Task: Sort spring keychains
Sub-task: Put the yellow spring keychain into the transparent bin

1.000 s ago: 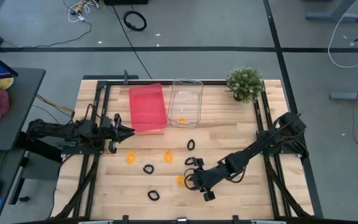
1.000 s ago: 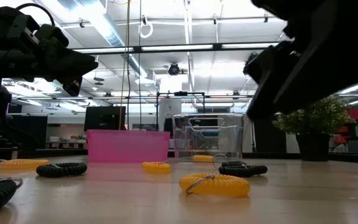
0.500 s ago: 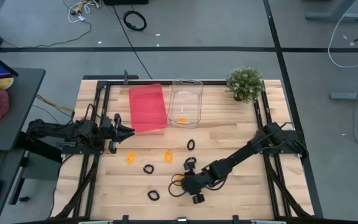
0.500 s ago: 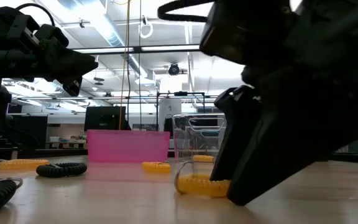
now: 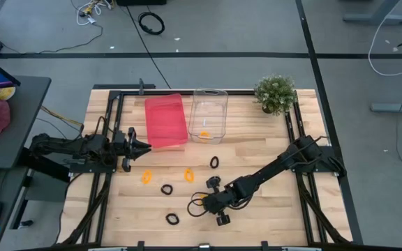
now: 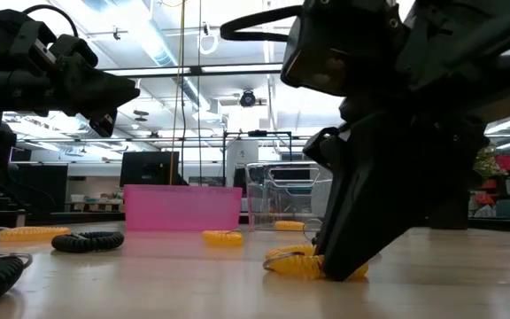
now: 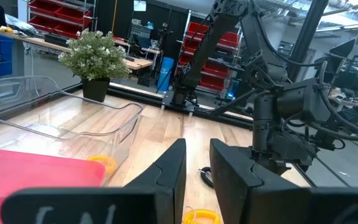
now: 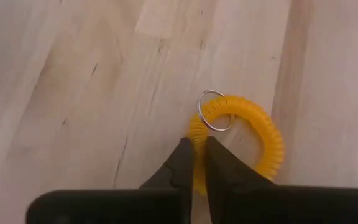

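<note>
Small orange and black spring keychains lie scattered on the wooden table. My right gripper (image 5: 204,204) is low near the table's front edge, shut on an orange spring keychain (image 8: 244,134) that lies flat with its metal ring (image 8: 212,112) on the coil. Other orange ones (image 5: 146,177) (image 5: 188,174) and black ones (image 5: 166,189) (image 5: 172,218) (image 5: 214,162) rest on the wood, and one orange keychain (image 5: 203,134) lies in the clear bin (image 5: 209,104). My left gripper (image 5: 142,145) hovers beside the pink bin (image 5: 166,120), a narrow gap between its fingers, holding nothing. My right gripper pinches the orange keychain's coil (image 8: 197,163) between its two fingers, on the loop's side close to the metal ring. The fingers slant down from the table's right and lie across the coil. The keychain (image 6: 312,264) rests flat on the table.
The pink bin and the clear bin stand side by side at the table's far middle. A potted plant (image 5: 275,94) sits at the far right corner. Bare wood lies between the bins and the scattered keychains.
My right gripper has come straight down onto the orange keychain near the front edge, taking hold of its coil. The keychain has shifted a little on the table and still lies flat.
</note>
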